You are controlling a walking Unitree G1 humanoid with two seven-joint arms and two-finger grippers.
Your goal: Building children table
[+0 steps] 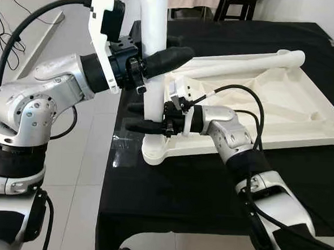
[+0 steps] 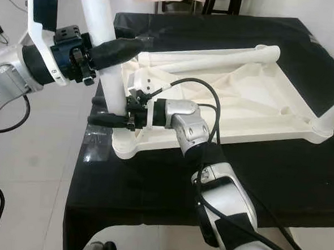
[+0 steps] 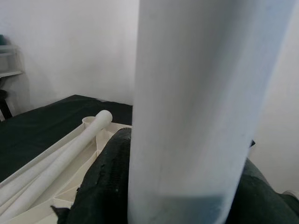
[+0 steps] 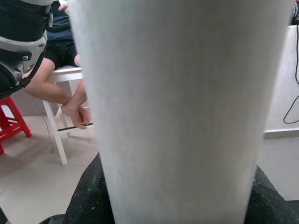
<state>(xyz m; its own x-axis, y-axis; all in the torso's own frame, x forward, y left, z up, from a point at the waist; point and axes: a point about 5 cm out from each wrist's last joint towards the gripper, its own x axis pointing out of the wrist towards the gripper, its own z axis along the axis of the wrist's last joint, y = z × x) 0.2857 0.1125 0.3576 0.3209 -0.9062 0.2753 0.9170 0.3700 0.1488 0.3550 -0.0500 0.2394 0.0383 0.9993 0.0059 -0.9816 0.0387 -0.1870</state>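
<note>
A white plastic children's tabletop (image 1: 281,109) lies upside down on a black-covered table. A white table leg (image 1: 154,45) stands upright in the corner socket (image 1: 154,152) nearest me on the left. My left gripper (image 1: 159,59) is shut on the leg high up. Lower on the same leg, just above the socket, my right gripper (image 1: 142,116) is shut around it. Another white leg (image 1: 244,64) lies flat across the tabletop's far side. Both wrist views show the leg (image 3: 196,107) (image 4: 182,112) close up between black fingers.
The black table's left edge (image 1: 110,172) drops to a pale tiled floor (image 1: 86,154). A dark stool (image 1: 237,4) stands beyond the table. In the right wrist view a person (image 4: 60,79) sits on a white chair beside a red stool (image 4: 11,126).
</note>
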